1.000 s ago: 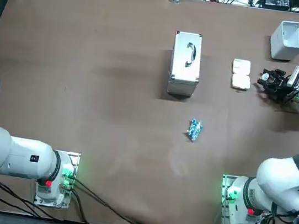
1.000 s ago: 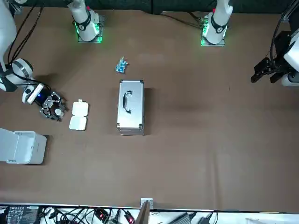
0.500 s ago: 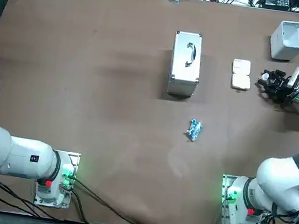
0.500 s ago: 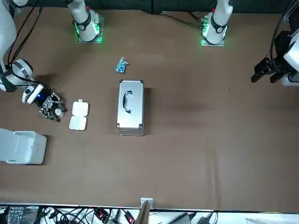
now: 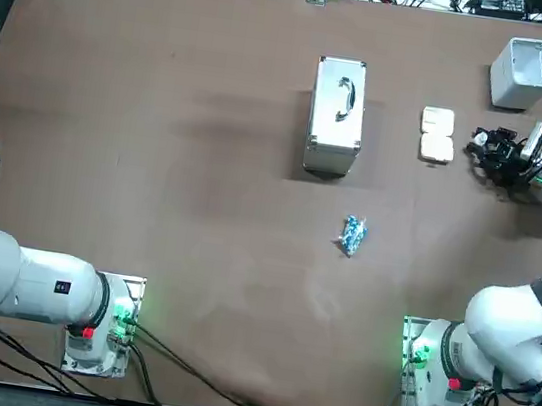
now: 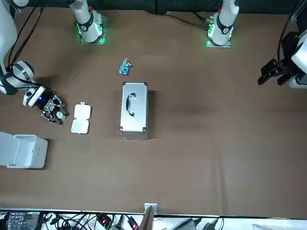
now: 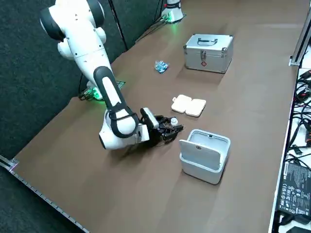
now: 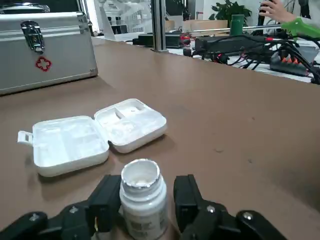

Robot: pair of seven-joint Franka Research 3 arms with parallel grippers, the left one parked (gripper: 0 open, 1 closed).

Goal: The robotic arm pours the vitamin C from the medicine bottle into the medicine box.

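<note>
The white medicine bottle stands upright on the brown table with no cap, its mouth showing white inside. My right gripper lies low at the table, open. One finger is on each side of the bottle, and a narrow gap shows at one finger. Just beyond it the white medicine box lies open, both halves flat. In the top view the gripper is at the table's right, just right of the box. The front view shows the gripper beside the box.
A metal first-aid case lies left of the box. A white bin with a raised lid stands at the far right corner. A small blue packet lies nearer the arm bases. Cables run past the table's far edge.
The right gripper has shifted only slightly around the bottle. The box, case and packet have not moved.
</note>
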